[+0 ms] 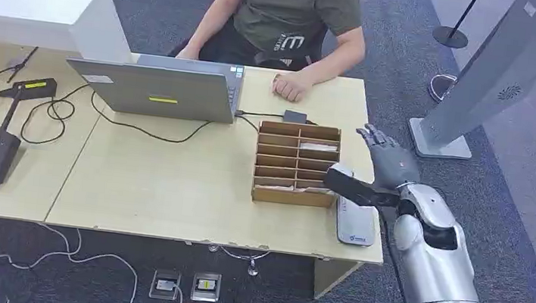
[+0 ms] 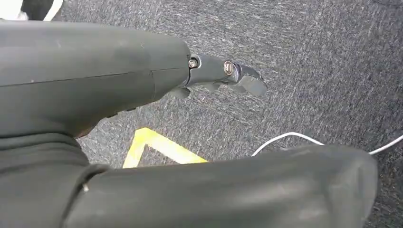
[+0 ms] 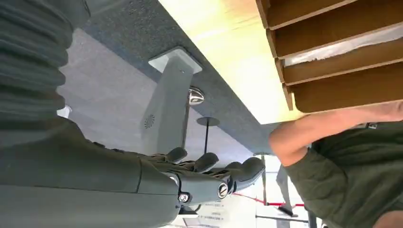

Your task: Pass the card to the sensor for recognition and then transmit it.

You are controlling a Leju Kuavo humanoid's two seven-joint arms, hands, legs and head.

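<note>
Right hand [image 1: 389, 161] raised beside divided box [image 1: 295, 163], fingers [image 3: 209, 164] extended, empty | left hand [image 2: 223, 76] over carpet, fingers' state unclear | card [image 1: 317, 147] lay in box on surface [image 1: 169, 186]

Little can be read here. The person's dark green shirt [image 1: 289, 1] carries a white printed mark low on the front, a letter-like logo with small lettering below it, too small to make out. The grey slanted kiosk [image 1: 502, 71] bears a round dotted emblem on its side without legible words. The white flat device [image 1: 354, 226] at the desk [image 1: 169, 193] edge shows a small blue mark, unreadable. The laptop [image 1: 158, 89] lid carries a yellow sticker and a pale label, both illegible.
</note>
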